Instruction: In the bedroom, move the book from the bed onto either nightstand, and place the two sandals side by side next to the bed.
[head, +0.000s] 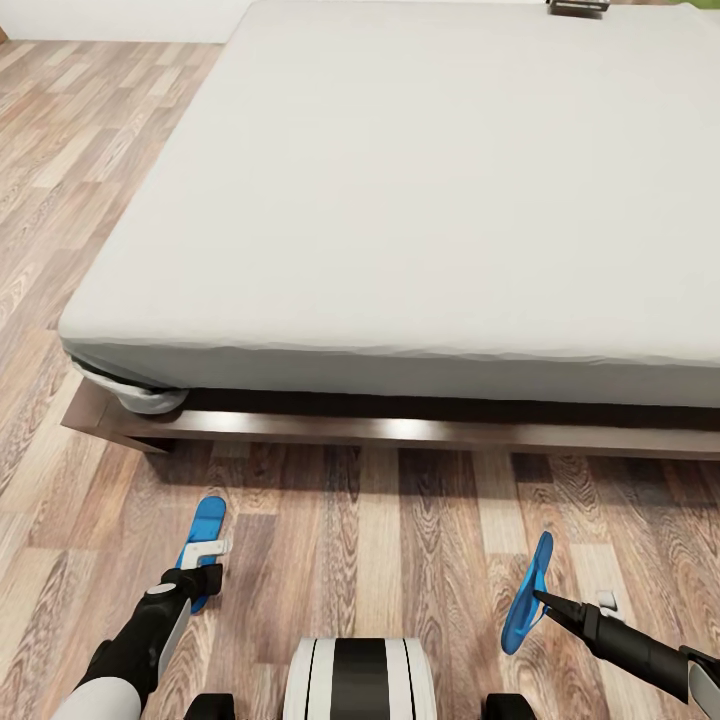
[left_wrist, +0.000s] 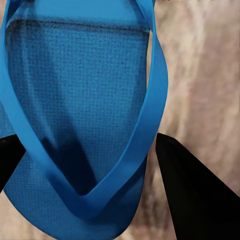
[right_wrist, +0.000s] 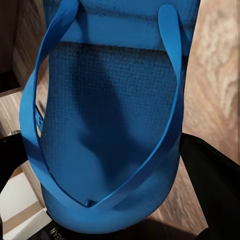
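The off-white bed (head: 420, 180) on its dark wooden frame takes up most of the head view. A small dark thing, apparently the book (head: 578, 6), lies at the mattress's far side, cut by the picture's edge. One blue sandal (head: 205, 535) (left_wrist: 80, 100) lies flat on the floor near the bed's left corner. My left gripper (head: 203, 568) (left_wrist: 90, 145) points down over it, a finger against each long edge. The other sandal (head: 527, 595) (right_wrist: 105, 115) stands tilted on its edge above the floor at the right, held across its width by my right gripper (head: 548, 600) (right_wrist: 100, 145).
Wood-plank floor (head: 400, 540) runs between my base and the bed frame (head: 400, 432), and along the bed's left side. A loose fold of sheet (head: 145, 398) hangs at the bed's left corner. My white trunk (head: 358, 680) is at the bottom middle.
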